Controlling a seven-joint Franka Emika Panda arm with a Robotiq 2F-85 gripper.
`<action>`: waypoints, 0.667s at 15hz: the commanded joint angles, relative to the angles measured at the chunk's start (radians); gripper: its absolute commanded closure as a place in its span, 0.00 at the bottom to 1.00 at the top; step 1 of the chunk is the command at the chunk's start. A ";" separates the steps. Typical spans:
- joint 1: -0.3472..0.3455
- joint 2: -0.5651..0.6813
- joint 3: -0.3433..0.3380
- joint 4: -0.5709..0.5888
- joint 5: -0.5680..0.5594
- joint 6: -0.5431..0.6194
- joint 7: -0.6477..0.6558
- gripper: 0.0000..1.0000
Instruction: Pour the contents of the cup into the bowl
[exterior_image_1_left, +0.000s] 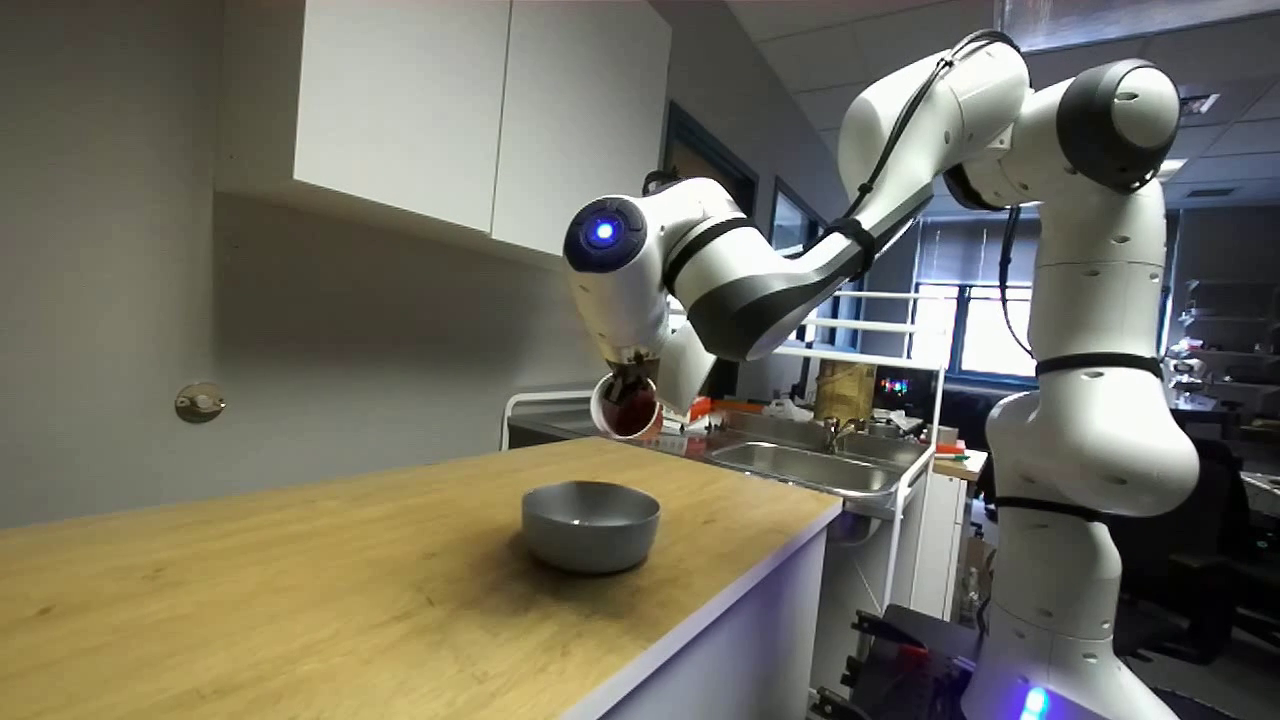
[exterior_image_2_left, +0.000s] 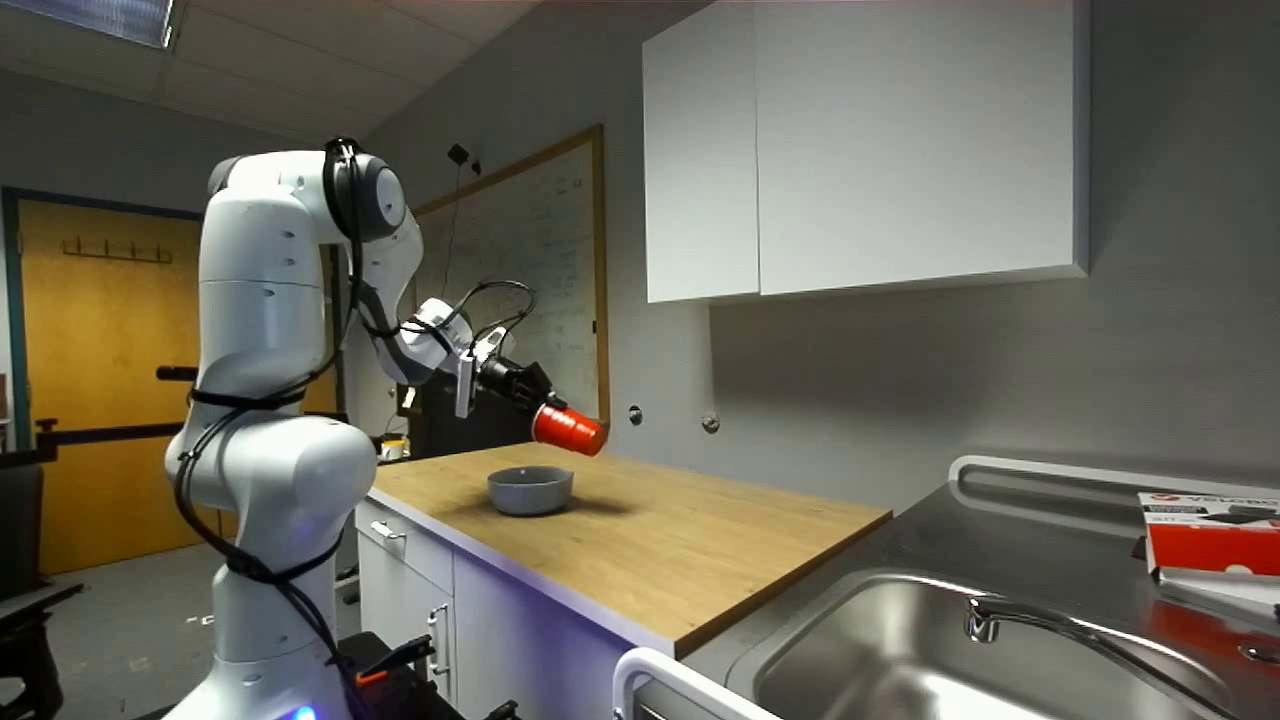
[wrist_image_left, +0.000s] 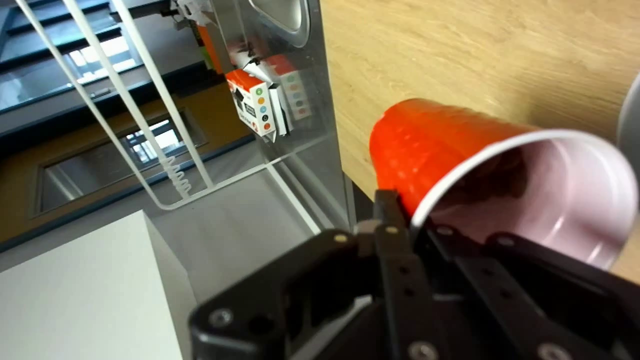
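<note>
The red cup (exterior_image_1_left: 646, 418) hangs in the air above the counter, tipped well over, its base a little lower than its mouth in an exterior view (exterior_image_2_left: 568, 430). My gripper (exterior_image_2_left: 548, 396) is shut on the cup's rim, one finger outside and one inside the mouth; the wrist view shows the cup (wrist_image_left: 430, 140) and the fingers (wrist_image_left: 414, 225). A dark patch shows inside the cup; I cannot tell whether it is contents or shadow. The grey bowl (exterior_image_1_left: 590, 537) stands upright on the counter, lower than the cup and apart from it. It also shows in an exterior view (exterior_image_2_left: 530, 493) and as a sliver in the wrist view (wrist_image_left: 631, 122).
The wooden counter (exterior_image_1_left: 300, 560) has an open front edge on the robot's side. A steel sink (exterior_image_2_left: 870, 640) with a faucet (exterior_image_2_left: 1050, 620) and a white rail (exterior_image_2_left: 690, 690) adjoin it. Wall cabinets (exterior_image_1_left: 400, 110) hang above. A red-white box (exterior_image_2_left: 1215, 545) lies by the sink.
</note>
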 joint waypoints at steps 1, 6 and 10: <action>0.029 0.002 0.029 -0.018 -0.085 -0.079 0.051 0.95; 0.058 0.014 0.051 -0.058 -0.231 -0.178 0.129 0.95; 0.076 0.041 0.066 -0.070 -0.291 -0.253 0.178 0.95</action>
